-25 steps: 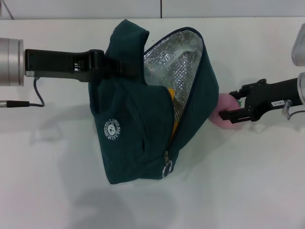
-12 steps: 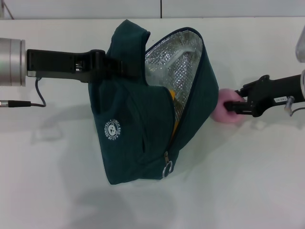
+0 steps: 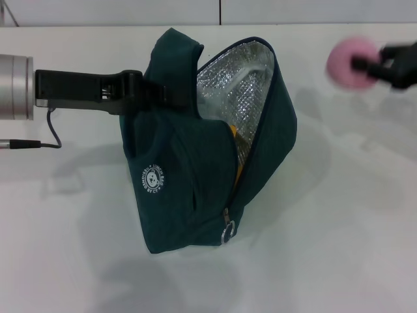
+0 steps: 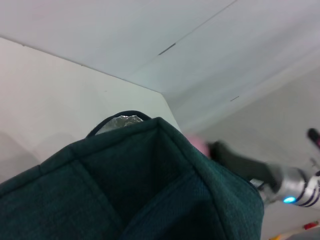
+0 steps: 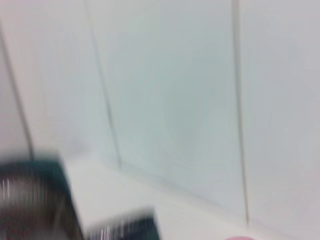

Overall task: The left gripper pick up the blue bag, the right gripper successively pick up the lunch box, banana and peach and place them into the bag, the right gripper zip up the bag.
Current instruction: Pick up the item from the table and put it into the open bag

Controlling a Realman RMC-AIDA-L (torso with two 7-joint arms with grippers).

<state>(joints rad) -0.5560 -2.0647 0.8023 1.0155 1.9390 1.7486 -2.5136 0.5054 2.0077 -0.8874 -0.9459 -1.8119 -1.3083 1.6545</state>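
The blue bag [image 3: 195, 150] hangs above the white table, dark teal with a round white logo and its foil-lined mouth open toward the right. My left gripper [image 3: 140, 91] is shut on the bag's handle at the upper left. A strip of the yellow banana [image 3: 236, 140] shows inside the opening, with a pale clear shape behind it. The pink peach [image 3: 348, 62] is lifted at the upper right, held in my right gripper [image 3: 365, 64], which is shut on it. In the left wrist view the bag's fabric [image 4: 135, 190] fills the lower part of the frame and the right arm [image 4: 250, 167] shows beyond it.
The white table [image 3: 326, 248] stretches around the bag. A metal ring zip pull [image 3: 228, 229] hangs at the bag's lower edge. A grey wall stands behind the table.
My right gripper closed on the peach at table level beside the bag, then lifted it up and to the right. The left gripper and bag stayed put.
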